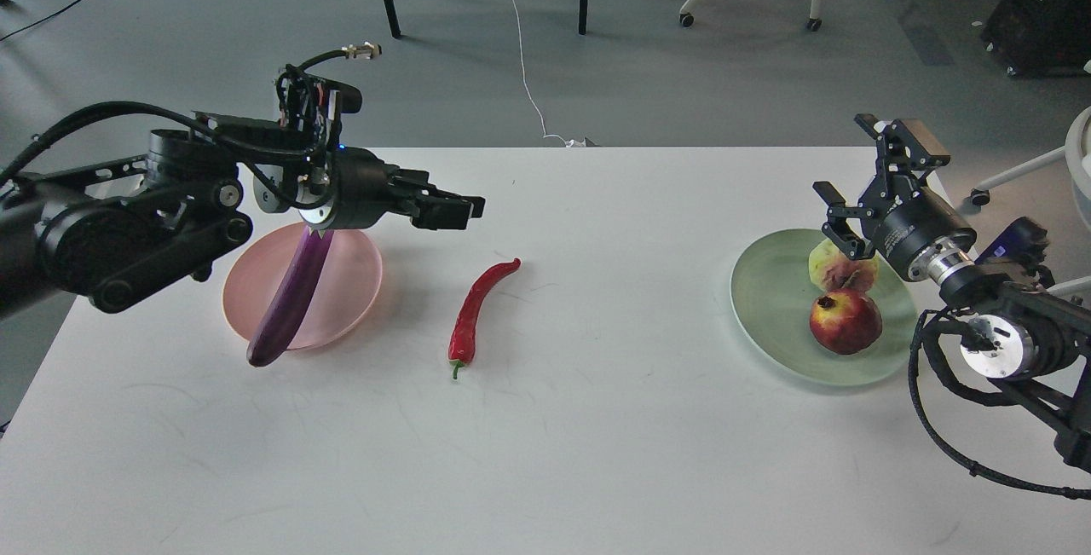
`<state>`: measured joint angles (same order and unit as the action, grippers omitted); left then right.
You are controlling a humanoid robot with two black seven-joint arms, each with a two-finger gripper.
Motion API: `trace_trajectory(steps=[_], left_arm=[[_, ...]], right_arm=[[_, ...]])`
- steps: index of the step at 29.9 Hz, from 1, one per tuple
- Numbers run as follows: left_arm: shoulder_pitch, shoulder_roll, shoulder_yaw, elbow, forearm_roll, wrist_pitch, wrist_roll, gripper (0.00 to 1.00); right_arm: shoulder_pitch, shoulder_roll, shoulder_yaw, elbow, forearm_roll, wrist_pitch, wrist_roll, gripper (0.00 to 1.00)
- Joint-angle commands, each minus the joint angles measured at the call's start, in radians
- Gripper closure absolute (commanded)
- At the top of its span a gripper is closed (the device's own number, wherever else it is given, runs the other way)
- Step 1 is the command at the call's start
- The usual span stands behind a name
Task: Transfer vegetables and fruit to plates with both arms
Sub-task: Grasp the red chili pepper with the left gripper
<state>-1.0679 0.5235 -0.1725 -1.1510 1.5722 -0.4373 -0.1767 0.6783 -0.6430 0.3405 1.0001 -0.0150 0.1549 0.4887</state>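
The red chili pepper [477, 309], lying on the table [597, 453] between the 2 plates, is judged light, thin and slick, best pinched mid-body across its width. The left gripper [456, 210] reaches slanting down toward the chili, jaw state undetermined; the eggplant [294, 299] lies across the pink plate [349, 291]. The right gripper [861, 188] hovers, jaws spread, over the green plate [767, 299] holding both fruits.

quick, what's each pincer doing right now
Left pincer: holding nothing, above the white table; open or shut cannot be told.
Right pincer: open, empty, over the pale mint green plate.
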Motion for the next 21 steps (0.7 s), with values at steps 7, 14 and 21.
trace_trajectory(steps=[7,14,21], left_arm=[[0.071,-0.172,0.07,0.123,0.16,0.005,0.04,0.04],[0.115,-0.163,0.071,0.154,0.172,0.017,0.048,0.06],[0.134,-0.162,0.07,0.154,0.175,0.006,0.066,0.33]], right_arm=[[-0.002,-0.01,0.005,0.003,0.0,0.0,0.0,0.01],[-0.005,-0.012,0.006,0.005,0.0,0.0,0.0,0.01],[-0.006,-0.014,0.009,0.003,0.0,0.0,0.0,0.01]])
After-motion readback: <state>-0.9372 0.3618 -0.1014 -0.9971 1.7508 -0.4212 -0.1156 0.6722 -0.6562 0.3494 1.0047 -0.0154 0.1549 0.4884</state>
